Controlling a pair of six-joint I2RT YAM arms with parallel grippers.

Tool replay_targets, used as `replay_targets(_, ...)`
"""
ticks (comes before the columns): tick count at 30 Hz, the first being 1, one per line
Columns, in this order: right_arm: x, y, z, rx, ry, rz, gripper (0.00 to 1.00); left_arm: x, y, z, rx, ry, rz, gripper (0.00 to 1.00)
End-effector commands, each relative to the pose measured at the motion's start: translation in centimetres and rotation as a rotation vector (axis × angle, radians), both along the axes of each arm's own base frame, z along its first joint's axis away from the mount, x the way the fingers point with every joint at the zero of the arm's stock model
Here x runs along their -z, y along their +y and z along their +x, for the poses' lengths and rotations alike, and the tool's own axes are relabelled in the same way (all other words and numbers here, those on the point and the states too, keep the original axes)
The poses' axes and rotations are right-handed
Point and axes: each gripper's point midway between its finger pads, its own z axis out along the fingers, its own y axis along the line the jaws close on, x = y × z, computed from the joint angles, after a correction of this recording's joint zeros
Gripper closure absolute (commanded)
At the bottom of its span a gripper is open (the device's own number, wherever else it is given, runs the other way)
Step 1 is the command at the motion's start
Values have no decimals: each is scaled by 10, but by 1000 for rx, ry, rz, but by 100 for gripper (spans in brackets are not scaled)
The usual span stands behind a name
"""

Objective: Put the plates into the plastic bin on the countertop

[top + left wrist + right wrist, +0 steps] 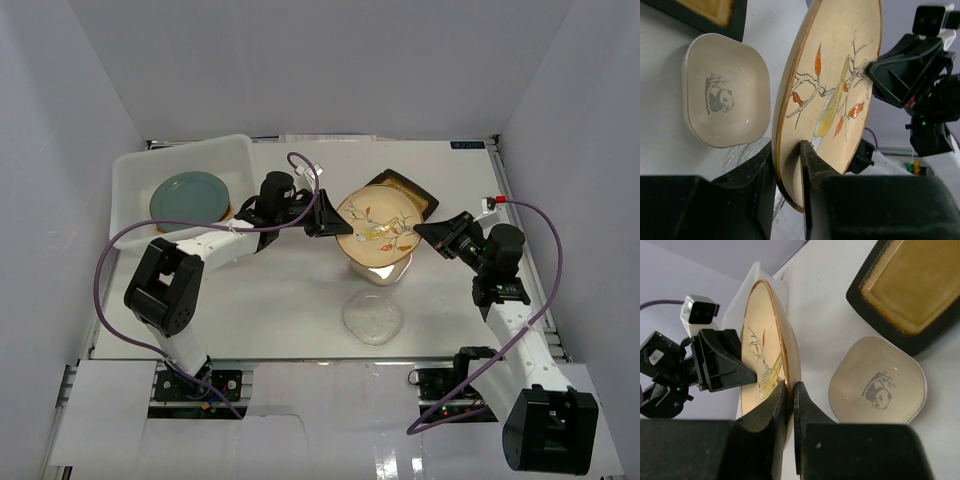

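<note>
The cream floral round plate (378, 225) is held tilted on edge above the countertop (290, 300) at mid-table. My left gripper (325, 218) is closing on its left rim; in the left wrist view the rim (835, 85) sits between the jaws of that gripper (787, 147). My right gripper (428, 232) is shut on the opposite rim, and in the right wrist view its jaws pinch the plate's edge (762, 355). The plastic bin (130, 185) stands at the back left with the grey-blue plate (190, 195) inside it.
The cream squarish bowl (378, 272) with a panda print (720, 97) sits under the held plate. The black square plate with an amber centre (408, 188) lies behind it. The clear glass plate (373, 317) lies nearer the front.
</note>
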Motion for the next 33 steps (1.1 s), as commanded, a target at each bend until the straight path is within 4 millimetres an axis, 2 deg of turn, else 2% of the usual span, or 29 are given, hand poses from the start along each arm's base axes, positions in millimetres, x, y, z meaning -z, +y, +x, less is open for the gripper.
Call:
replay_targets(1, -45, 18, -6, -101, -166, 72, 92, -22, -2, 9, -31, -78, -18, 70)
replay_targets(2, -41, 18, -5, -103, -159, 73, 92, -22, -1, 10, -36, -78, -13, 78)
replay_targets(3, -38, 18, -5, -103, -153, 71, 92, -24, 0, 12, -49, -88, -5, 90)
replay_targets(5, -30, 17, -4, -103, -139, 57, 90, -28, 2, 15, -66, -105, 14, 99)
replay_targets(6, -28, 17, -4, -102, -132, 48, 72, -29, 5, 20, -96, -118, 32, 100)
replay_targets(7, -23, 16, -3, -101, -110, 35, 59, -37, 8, 23, -113, -131, 39, 100)
replay_targets(8, -21, 16, -3, -106, -115, 9, 36, -40, 15, 28, -134, -145, 45, 100)
replay_targets(9, -19, 15, -3, -106, -110, -3, 29, -45, 21, 34, -156, -152, 44, 100)
replay_targets(11, -17, 14, -4, -103, -106, -25, 14, -64, 49, 52, -234, -180, 31, 100)
replay_targets(12, -15, 13, -3, -97, -112, -44, 10, -72, 62, 60, -268, -184, 22, 100)
replay_targets(13, -15, 12, -5, -93, -115, -51, 7, -89, 95, 75, -339, -204, -3, 100)
replay_targets(14, -13, 11, -6, -92, -119, -57, 4, -98, 111, 79, -373, -209, -24, 100)
replay_targets(15, -11, 11, -6, -92, -121, -65, 4, -108, 130, 86, -417, -207, -46, 100)
replay_targets(16, -8, 20, -12, -125, -120, -68, 4, -122, 164, 93, -497, -231, -56, 100)
replay_targets(17, -7, 22, -13, -131, -123, -76, 4, -128, 183, 97, -545, -247, -51, 100)
replay_targets(18, -2, 23, -12, -131, -120, -93, 4, -128, 201, 100, -596, -239, -36, 100)
replay_targets(20, 3, 28, -14, -150, -114, -109, 4, -132, 256, 107, -748, -249, -13, 100)
replay_targets(21, 6, 28, -13, -151, -107, -117, 4, -131, 271, 108, -795, -234, -21, 100)
replay_targets(22, 9, 31, -14, -161, -107, -130, 4, -128, 300, 110, -864, -227, -18, 100)
replay_targets(24, 18, 32, -11, -155, -86, -145, 4, -115, 327, 111, -949, -190, 6, 100)
replay_targets(25, 21, 34, -10, -160, -79, -155, 4, -101, 350, 111, -1010, -145, 43, 100)
replay_targets(26, 25, 34, -9, -159, -69, -157, 4, -88, 364, 114, -1060, -111, 71, 100)
replay_targets(28, 32, 34, -4, -155, -46, -160, 4, -74, 388, 114, -1129, -81, 94, 100)
replay_targets(33, 48, 34, 14, -135, 16, -166, 6, -40, 415, 129, -1190, 20, 113, 100)
